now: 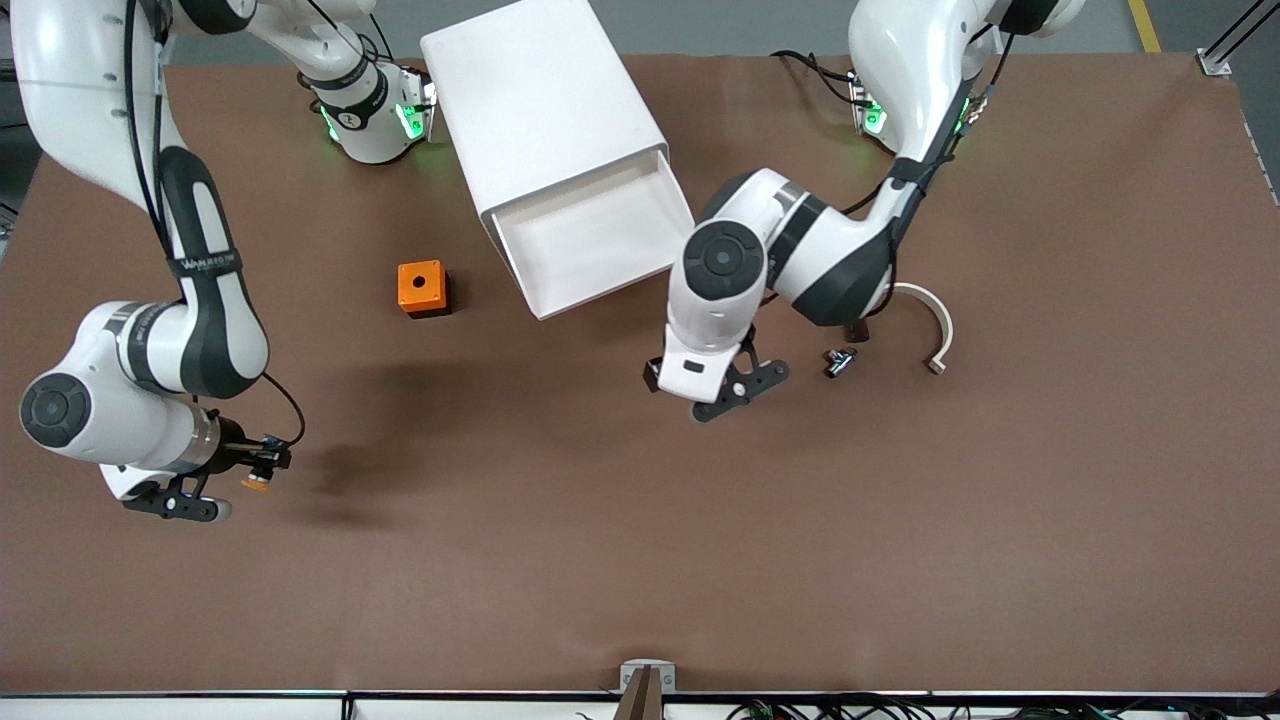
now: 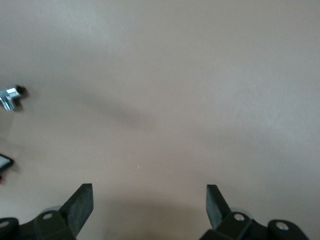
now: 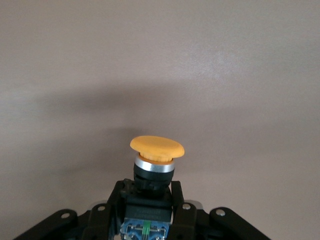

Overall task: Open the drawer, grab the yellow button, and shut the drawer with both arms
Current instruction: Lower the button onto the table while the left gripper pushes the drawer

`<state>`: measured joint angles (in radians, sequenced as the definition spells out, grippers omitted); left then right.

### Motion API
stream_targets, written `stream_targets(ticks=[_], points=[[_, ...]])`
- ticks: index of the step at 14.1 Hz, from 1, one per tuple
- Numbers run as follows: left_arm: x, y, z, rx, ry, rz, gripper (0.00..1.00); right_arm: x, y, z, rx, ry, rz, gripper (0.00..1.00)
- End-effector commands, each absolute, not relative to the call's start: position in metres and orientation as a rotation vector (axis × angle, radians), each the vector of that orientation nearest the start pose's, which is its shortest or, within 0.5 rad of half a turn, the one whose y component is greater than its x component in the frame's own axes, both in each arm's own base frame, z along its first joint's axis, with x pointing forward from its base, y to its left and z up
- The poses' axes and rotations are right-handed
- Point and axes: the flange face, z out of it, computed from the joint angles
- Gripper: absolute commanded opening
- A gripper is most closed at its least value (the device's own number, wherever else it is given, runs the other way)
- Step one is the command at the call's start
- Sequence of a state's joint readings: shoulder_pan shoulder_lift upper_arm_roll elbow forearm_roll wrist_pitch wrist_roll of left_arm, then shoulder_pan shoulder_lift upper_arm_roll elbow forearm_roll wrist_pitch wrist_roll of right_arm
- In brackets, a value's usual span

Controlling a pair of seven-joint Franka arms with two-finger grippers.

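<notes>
Button (image 1: 256,482): nearest the camera, held off the surface (image 1: 640,560) in the right gripper (image 1: 225,490), fingers closed on its black body, orange cap pointing away from the wrist; over the bare stretch near the edge at the right arm's end.
Drawer (image 1: 590,235): top tray, pulled out of the cabinet (image 1: 540,100) and empty, near the edge where the bases stand.
Left gripper (image 1: 722,392): fingers wide, holding nothing, over the surface just nearer the camera than the drawer front; judged the closer arm for pushing it shut.
Orange cube (image 1: 422,288): beside the drawer, toward the right arm's end.
Small metal part (image 1: 838,362), white curved strip (image 1: 928,325): toward the left arm's end.
</notes>
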<state>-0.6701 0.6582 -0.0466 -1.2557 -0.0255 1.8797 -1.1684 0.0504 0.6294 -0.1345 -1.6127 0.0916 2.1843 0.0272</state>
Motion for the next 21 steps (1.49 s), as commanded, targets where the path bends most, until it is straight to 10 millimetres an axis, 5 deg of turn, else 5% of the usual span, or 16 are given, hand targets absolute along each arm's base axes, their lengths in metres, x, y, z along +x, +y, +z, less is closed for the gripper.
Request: stream_targets(ticks=[1,11,12,13,14,19,21], points=[[0.534,-0.498,0.379,-3.056,-0.732,0.072,0.99,0.691,-0.031,0.241,-3.142,0.114,0.072,0.01],[0.446,-0.579,0.371,-3.088,-0.722,0.26,0.99,0.698,-0.023,0.201,-3.234,-0.037,-0.003,0.05],[0.442,-0.582,0.369,-3.079,-0.757,0.286,0.99,0.698,-0.023,0.2,-3.236,-0.041,-0.003,0.31],[0.433,-0.589,0.369,-3.079,-0.756,0.311,0.99,0.697,-0.023,0.194,-3.23,-0.027,0.004,0.83],[0.429,-0.591,0.37,-3.08,-0.769,0.332,0.99,0.697,-0.027,0.191,-3.229,-0.019,-0.003,1.0],[0.415,-0.602,0.362,-3.05,-0.876,0.518,0.99,0.703,-0.024,0.204,-3.227,-0.03,-0.033,1.0],[0.41,-0.604,0.357,-3.03,-0.915,0.601,0.99,0.703,-0.018,0.226,-3.223,-0.037,0.019,1.0]])
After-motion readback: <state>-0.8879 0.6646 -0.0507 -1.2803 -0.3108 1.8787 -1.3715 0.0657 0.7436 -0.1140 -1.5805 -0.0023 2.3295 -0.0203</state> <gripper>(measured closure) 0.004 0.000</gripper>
